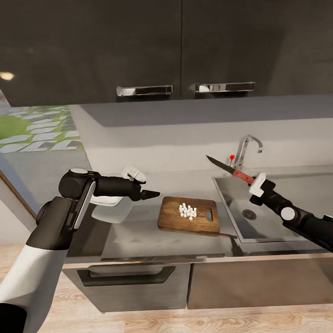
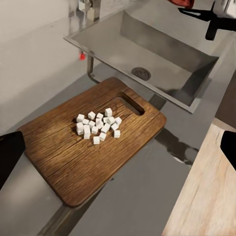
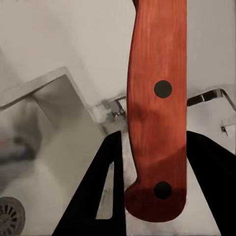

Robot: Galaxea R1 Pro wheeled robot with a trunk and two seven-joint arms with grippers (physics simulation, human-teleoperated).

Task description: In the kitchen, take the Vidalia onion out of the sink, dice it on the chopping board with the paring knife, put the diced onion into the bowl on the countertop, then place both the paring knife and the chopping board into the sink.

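Observation:
The Vidalia onion lies as diced onion (image 1: 188, 211) (image 2: 98, 125), a cluster of tiny white cubes on the dark-brown chopping board (image 1: 173, 219) (image 2: 69, 157). The board rests on the grey countertop (image 1: 140, 238) just left of the sink (image 1: 303, 189) (image 2: 162, 54). My left gripper (image 1: 150, 194) (image 2: 118, 152) hovers open above the board's left end, holding nothing. The white bowl (image 1: 108, 212) sits under my left forearm, partly hidden. My right gripper (image 1: 252, 179) (image 3: 160, 187) is shut on the paring knife (image 1: 229, 171) (image 3: 157, 108), held above the sink's left part with the blade pointing up and left.
A chrome tap (image 1: 246, 151) with a red knob (image 1: 232, 157) stands behind the sink. Dark wall cabinets (image 1: 180, 44) hang overhead. Dark cabinet fronts (image 1: 142, 284) run below the counter edge. A window (image 1: 34, 126) is at the left.

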